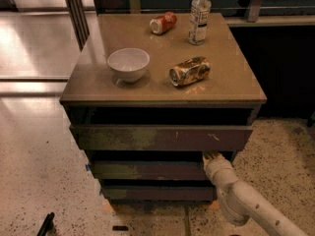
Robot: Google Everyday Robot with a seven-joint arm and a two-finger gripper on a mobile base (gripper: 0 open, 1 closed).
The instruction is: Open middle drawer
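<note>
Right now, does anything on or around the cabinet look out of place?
Two cans lie on their sides on the cabinet top: a gold can near the middle and a red can at the back. The gripper sits at the right end of the middle drawer.

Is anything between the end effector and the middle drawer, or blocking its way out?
Nothing visible. The end effector sits at the right end of the middle drawer, just under the top drawer.
</note>
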